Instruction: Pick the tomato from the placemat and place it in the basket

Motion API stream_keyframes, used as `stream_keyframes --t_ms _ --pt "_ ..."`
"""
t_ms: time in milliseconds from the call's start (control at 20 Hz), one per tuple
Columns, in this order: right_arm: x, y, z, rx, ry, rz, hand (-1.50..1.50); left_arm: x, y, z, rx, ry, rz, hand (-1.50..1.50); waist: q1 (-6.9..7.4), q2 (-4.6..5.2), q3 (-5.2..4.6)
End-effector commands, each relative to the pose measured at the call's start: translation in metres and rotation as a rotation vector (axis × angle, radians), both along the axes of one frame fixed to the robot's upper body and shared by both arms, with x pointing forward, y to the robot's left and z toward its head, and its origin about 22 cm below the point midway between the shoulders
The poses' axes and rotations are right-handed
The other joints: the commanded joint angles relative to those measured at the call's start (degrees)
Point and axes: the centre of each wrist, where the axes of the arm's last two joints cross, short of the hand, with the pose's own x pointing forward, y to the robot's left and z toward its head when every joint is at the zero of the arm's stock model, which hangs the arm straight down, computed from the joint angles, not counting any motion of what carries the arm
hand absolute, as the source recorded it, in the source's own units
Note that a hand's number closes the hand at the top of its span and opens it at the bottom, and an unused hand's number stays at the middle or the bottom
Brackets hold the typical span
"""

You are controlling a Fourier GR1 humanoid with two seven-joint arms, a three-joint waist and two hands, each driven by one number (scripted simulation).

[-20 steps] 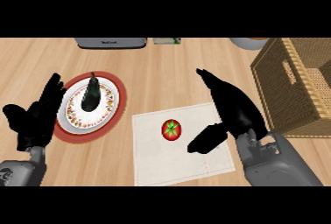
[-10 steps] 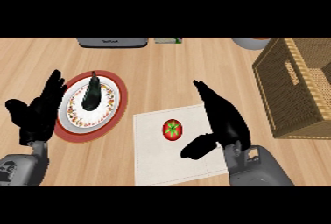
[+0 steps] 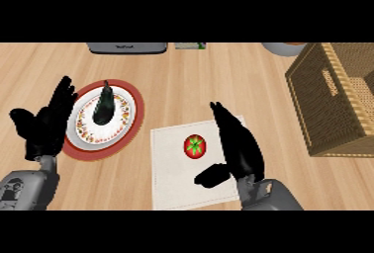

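The tomato (image 3: 195, 147) sits mid-placemat (image 3: 171, 183), the right hand (image 3: 237, 143) just beside it with fingers straight and thumb apart, seemingly set to close round it for the basket (image 3: 321, 99) at the counter's right edge, while the left hand (image 3: 45, 123) rests open.

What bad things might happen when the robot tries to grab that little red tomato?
The small round red tomato may roll across the white cloth placemat if the open right hand, just beside it, nudges it instead of closing round it.

The woven wicker basket has tall walls, so a low carry might bump the tomato into its rim.

The open left hand rests right next to the red-rimmed plate holding a dark vegetable; a stray move might knock it.
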Motion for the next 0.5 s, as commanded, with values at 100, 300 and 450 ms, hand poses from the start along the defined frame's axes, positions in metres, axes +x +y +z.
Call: stream_keyframes --t_ms 100,300,450 --pt "0.01 0.001 -0.01 -0.011 -0.036 -0.007 -1.5 -0.01 0.006 0.001 0.01 -0.004 0.0 0.0 0.11 0.0 0.0" --pt "-0.004 -0.003 -0.022 0.006 -0.025 0.005 -1.5 -0.011 -0.02 -0.002 -0.013 0.001 -0.012 0.0 0.03 -0.02 0.0" --pt "-0.013 0.022 -0.039 0.012 -0.042 0.019 -1.5 0.005 0.0 0.008 0.01 0.001 -0.005 0.0 0.07 0.02 0.0"
